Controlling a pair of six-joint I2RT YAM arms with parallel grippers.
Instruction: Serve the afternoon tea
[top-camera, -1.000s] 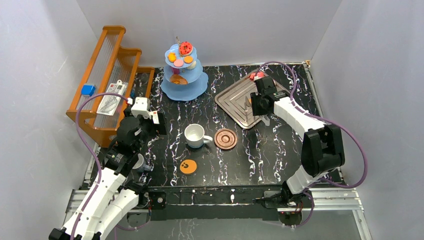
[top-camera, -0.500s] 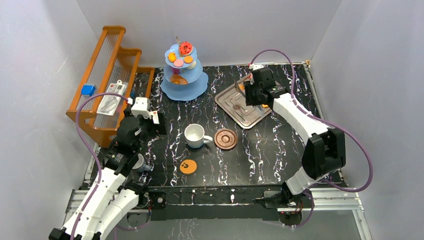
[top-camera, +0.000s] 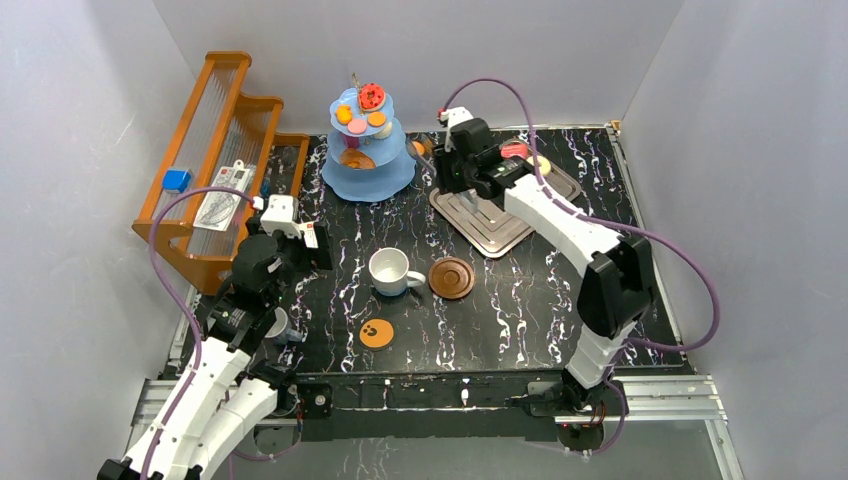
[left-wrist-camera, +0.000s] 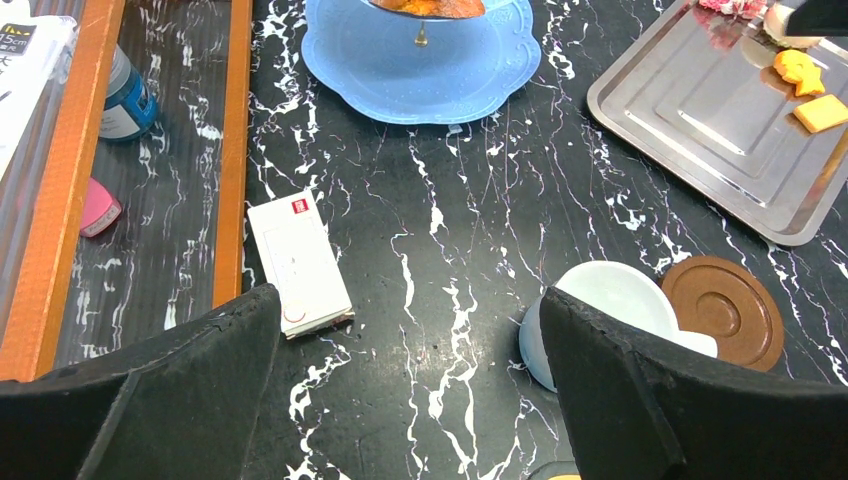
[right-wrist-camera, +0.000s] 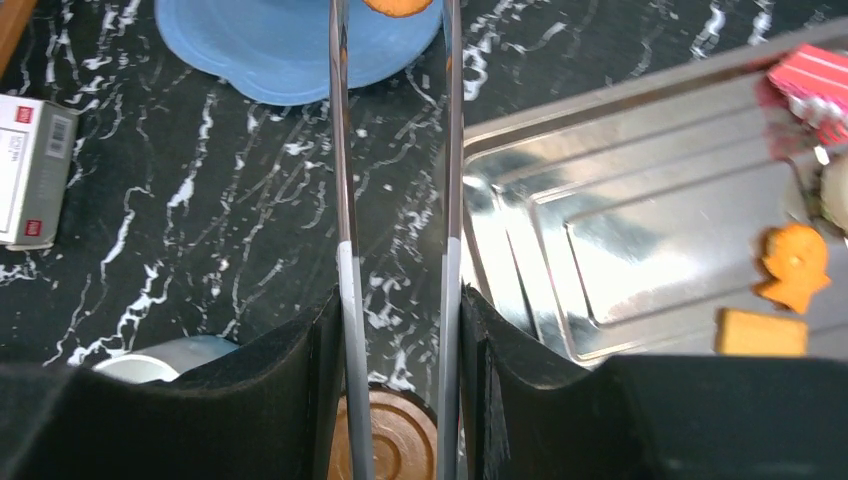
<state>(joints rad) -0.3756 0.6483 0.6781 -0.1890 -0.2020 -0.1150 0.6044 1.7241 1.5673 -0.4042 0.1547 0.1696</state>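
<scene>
Silver tongs (right-wrist-camera: 345, 200), squeezed in the right gripper (right-wrist-camera: 400, 300), pinch an orange pastry (right-wrist-camera: 398, 5) right by the blue stand (right-wrist-camera: 270, 50), so I think the next job is to lift it over a plate and let go softly, while the left gripper (left-wrist-camera: 410, 310) hangs wide open and empty.

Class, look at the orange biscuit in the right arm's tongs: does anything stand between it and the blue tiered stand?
Nothing visible does. The orange biscuit, pinched in the tongs that the right gripper holds, hangs close by the rim of the blue stand. The white box lies well off to one side.
</scene>
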